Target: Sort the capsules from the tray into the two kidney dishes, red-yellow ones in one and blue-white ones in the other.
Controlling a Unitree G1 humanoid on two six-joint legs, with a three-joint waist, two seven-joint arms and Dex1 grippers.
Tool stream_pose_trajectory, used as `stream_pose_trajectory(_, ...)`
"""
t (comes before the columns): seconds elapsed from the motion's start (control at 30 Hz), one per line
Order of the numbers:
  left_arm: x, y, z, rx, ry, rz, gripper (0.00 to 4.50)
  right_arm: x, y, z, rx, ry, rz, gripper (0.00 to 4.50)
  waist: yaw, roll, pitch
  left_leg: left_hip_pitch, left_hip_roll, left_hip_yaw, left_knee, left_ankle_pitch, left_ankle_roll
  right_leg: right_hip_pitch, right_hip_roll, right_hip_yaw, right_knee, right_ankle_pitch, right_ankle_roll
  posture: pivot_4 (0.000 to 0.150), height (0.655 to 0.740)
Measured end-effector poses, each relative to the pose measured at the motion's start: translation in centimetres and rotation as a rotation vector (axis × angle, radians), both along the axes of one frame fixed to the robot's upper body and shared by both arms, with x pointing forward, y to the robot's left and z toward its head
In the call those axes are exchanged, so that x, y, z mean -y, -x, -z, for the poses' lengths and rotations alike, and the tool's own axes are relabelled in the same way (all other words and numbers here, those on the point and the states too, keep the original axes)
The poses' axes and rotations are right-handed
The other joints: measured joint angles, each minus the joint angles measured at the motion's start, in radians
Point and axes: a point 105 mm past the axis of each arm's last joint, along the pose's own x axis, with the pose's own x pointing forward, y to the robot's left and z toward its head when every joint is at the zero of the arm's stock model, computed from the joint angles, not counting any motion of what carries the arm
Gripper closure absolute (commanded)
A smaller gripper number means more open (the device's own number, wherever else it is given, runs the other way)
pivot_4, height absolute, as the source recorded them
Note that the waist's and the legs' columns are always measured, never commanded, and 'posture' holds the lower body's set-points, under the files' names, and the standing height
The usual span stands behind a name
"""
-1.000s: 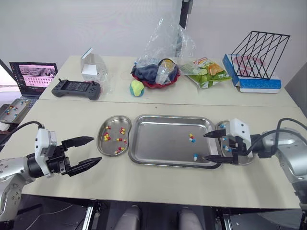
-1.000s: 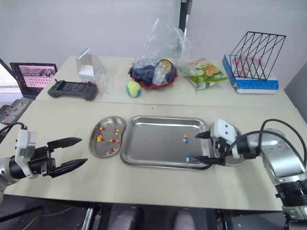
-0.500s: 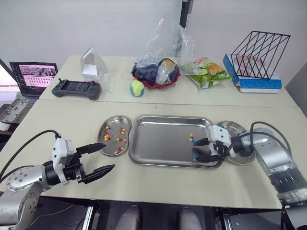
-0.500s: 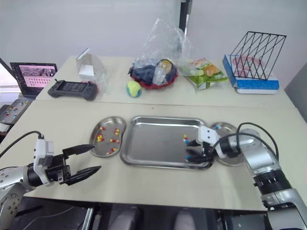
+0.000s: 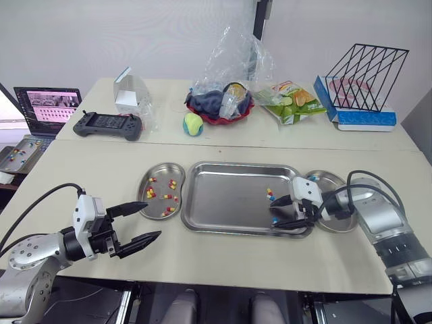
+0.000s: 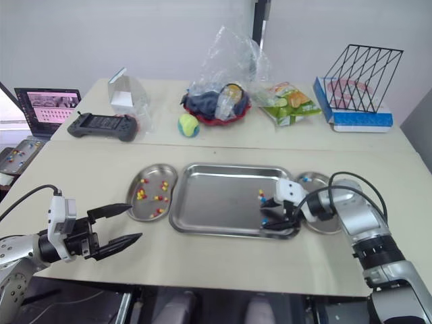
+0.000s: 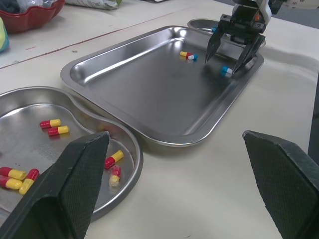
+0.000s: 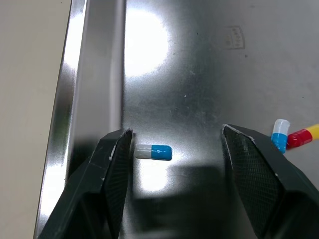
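Blue-white capsule (image 8: 153, 152) lies flat near the tray's (image 5: 223, 196) front right corner, between the part-open tips of my right pincer (image 8: 177, 130), just beside one tip, not gripped. That arm reaches in low from the tray's right edge; a second ago it hung a little higher. Left pincer (image 5: 152, 219) hovers open, empty, near the counter's (image 5: 81, 169) front edge.

Tray (image 5: 229, 196) sits between left dish (image 5: 143, 202) and right dish (image 5: 329, 179)

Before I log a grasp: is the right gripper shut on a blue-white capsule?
Open: the right gripper straddles a blue-white capsule with jaws apart; the capsule lies on the tray.
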Motion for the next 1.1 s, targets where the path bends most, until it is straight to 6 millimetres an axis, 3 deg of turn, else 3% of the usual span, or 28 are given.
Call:
stream_pose_trajectory(0.47,-0.8,-1.2,-0.3,0.009,-0.036,-0.019,0.00,0.6,-0.3,0.2,0.027,0.058,-0.011,1.45,0.001,0.000,0.000,0.000,0.000,0.000,0.000,0.000,0.000,0.000,0.000,0.000,0.000,0.000,0.000,0.150,0.7391)
stream_pose_trajectory(1.1,-0.3,-2.2,0.1,0.017,-0.058,-0.004,0.00,0.5,-0.4,0.3,0.035,0.060,-0.018,1.45,0.001,0.000,0.000,0.000,0.000,0.000,0.000,0.000,0.000,0.000,0.000,0.000,0.000,0.000,0.000,0.150,0.7391)
